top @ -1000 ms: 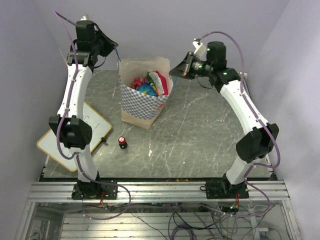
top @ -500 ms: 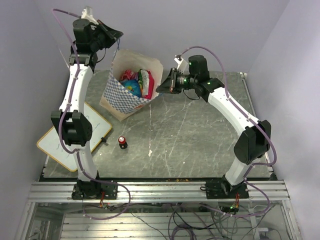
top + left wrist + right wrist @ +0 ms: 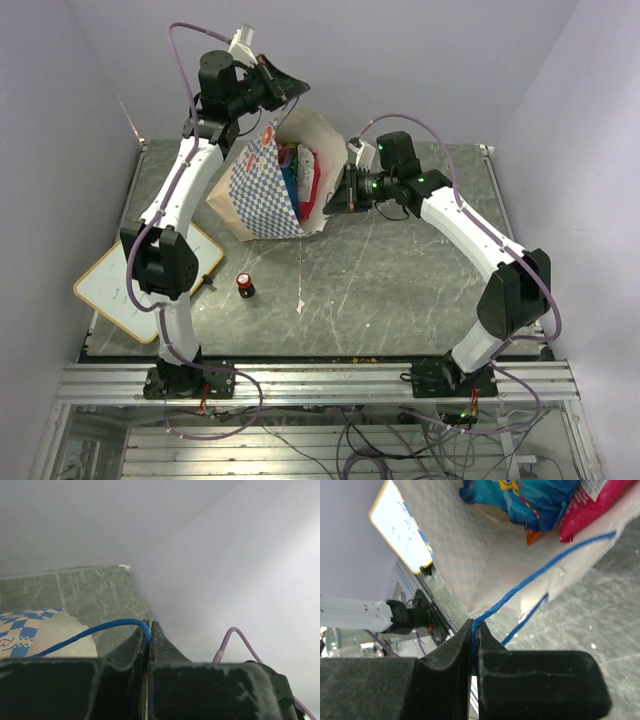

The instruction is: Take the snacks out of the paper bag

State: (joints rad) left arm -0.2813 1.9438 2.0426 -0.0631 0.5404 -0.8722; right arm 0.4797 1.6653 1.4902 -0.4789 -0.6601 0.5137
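left claw [image 3: 149, 628], right claw [image 3: 473, 626] pinch cords [image 3: 90, 632] of tipped paper bag [image 3: 250, 195]

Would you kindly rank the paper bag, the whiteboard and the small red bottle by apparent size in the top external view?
1 and 2. paper bag and whiteboard: they look alike, and the board is partly covered, so I leave them unranked.
3. red bottle: clearly the smallest.
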